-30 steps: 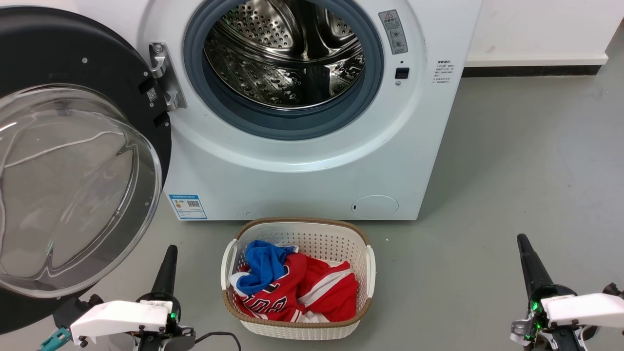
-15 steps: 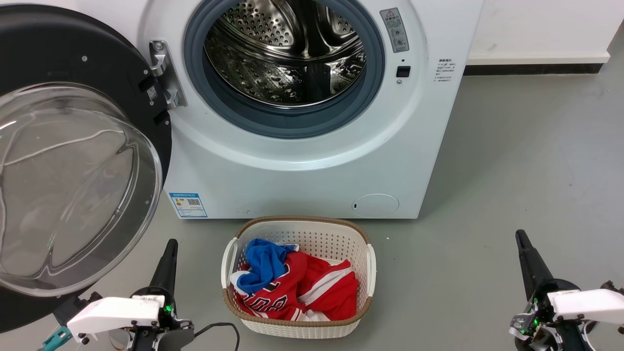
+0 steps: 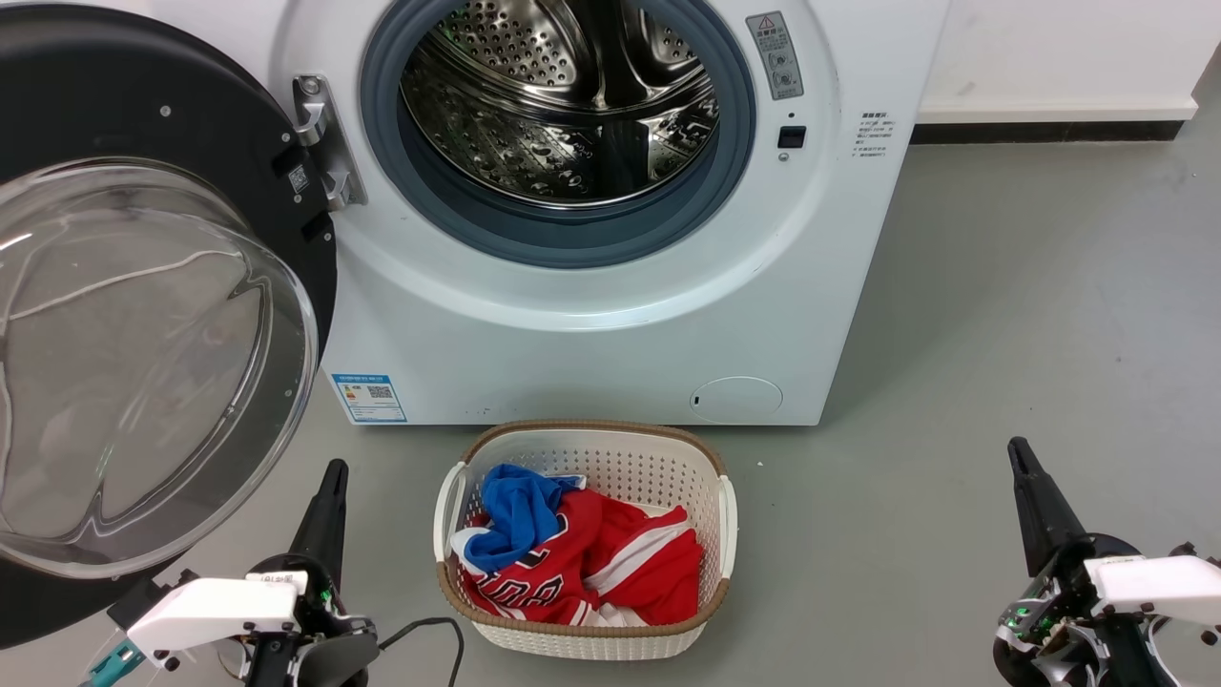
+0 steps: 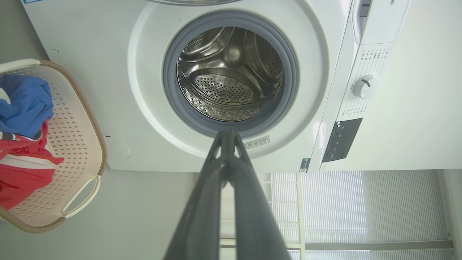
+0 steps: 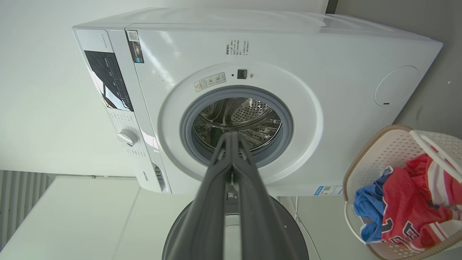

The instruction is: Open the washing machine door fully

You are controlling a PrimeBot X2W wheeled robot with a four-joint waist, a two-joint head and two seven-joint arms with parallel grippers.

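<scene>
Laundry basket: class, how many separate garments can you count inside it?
2. A blue garment lies at the left rear of the basket; a red jersey fills its middle and front. Others may be hidden beneath them.

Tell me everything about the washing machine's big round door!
The washing machine door is round and glossy black, with a bulging clear glass bowl at its centre. It stands swung wide open, left of the washing machine, hanging from a silver metal hinge. The left gripper sits below it, jaws shut, not touching it.
</scene>
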